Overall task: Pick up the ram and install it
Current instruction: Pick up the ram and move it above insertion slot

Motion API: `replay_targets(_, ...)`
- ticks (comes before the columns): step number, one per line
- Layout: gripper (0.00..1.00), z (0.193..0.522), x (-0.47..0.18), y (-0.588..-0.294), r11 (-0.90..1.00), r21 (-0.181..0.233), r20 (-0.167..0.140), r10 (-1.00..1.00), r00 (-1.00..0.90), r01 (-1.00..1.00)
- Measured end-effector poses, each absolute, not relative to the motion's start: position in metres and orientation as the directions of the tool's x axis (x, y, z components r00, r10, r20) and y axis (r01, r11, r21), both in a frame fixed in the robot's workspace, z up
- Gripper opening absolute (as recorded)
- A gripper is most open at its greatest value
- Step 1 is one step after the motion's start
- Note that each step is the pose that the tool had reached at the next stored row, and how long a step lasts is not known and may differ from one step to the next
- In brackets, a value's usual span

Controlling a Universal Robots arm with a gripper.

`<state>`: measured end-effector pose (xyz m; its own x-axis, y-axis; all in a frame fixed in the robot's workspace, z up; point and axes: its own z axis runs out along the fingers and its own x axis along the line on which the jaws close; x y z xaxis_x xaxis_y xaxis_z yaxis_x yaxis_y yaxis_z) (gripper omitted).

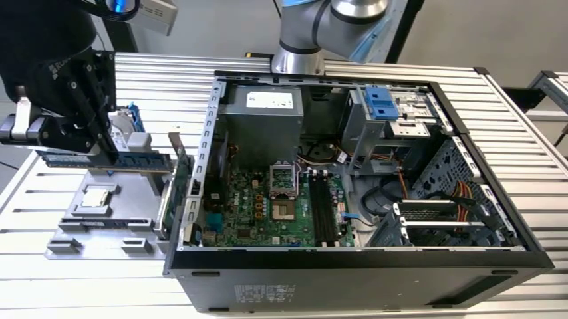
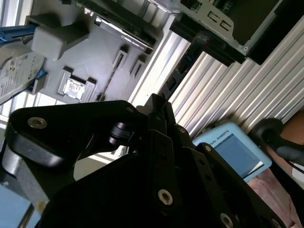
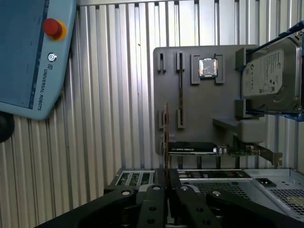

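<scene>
Exterior view: gripper (image 1: 106, 159) w/ ram (image 1: 142, 162) over ribbed metal table (image 1: 151, 80).

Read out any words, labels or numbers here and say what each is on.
Teach pendant: maker's lettering beside its round button, left unquoted.
Hard drive label: print too small to read.
Power supply sticker: too small to read.
Computer case side sticker: too small to read.
The ram in the hand: nothing legible.

Black tool (image 1: 106, 158) at the exterior view's left, pointing down, clamped on the ram (image 1: 142, 161).
</scene>
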<state>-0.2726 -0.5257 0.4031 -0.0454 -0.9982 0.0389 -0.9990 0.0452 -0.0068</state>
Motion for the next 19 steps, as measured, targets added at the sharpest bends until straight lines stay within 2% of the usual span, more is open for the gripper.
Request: replay_targets(19,0.0,0.403,-0.244,-0.526,0.045,-0.006,0.04,-0.998,-0.045,-0.999)
